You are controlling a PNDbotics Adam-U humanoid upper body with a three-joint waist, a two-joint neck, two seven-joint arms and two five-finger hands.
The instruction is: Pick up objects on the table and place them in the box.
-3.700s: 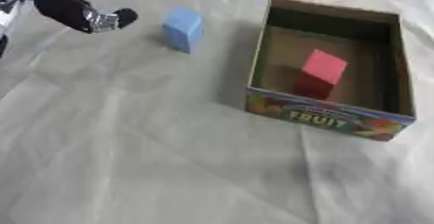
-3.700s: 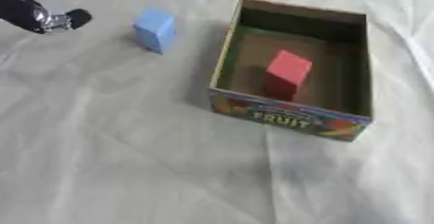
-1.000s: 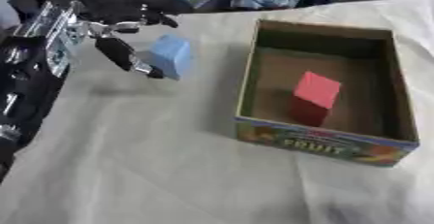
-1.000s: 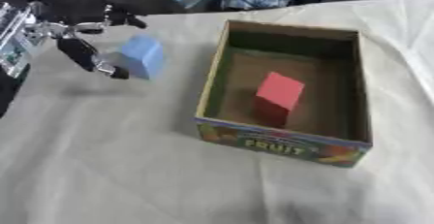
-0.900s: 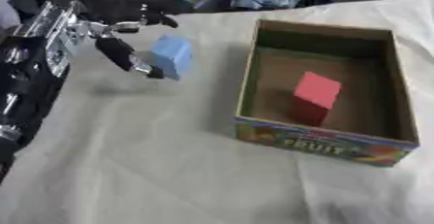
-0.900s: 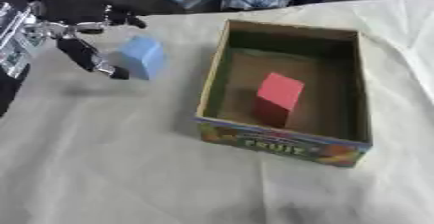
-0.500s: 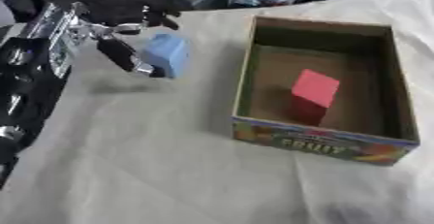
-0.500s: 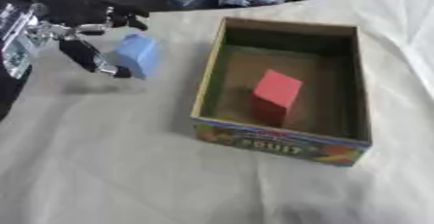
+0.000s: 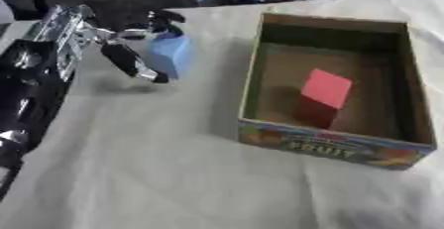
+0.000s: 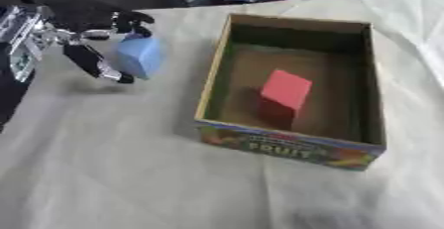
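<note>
On the cloth-covered table, box at right already holds the red block, while at far left the left hand now has its open fingers set around the blue block, so closing can follow.

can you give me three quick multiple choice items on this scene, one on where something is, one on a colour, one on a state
1. Where is the red block?
A. inside the cardboard box
B. on the cloth beside the box
C. in the left hand

2. What colour is the block at the left hand?
A. green
B. blue
C. yellow

3. How does the left hand stand to the blue block?
A. far away, resting flat
B. fingers and thumb set around it
C. pressing it into the box

Answers: 1 A, the red block stands on the box floor. 2 B, it is light blue. 3 B, black fingers show above and below the block.
</note>
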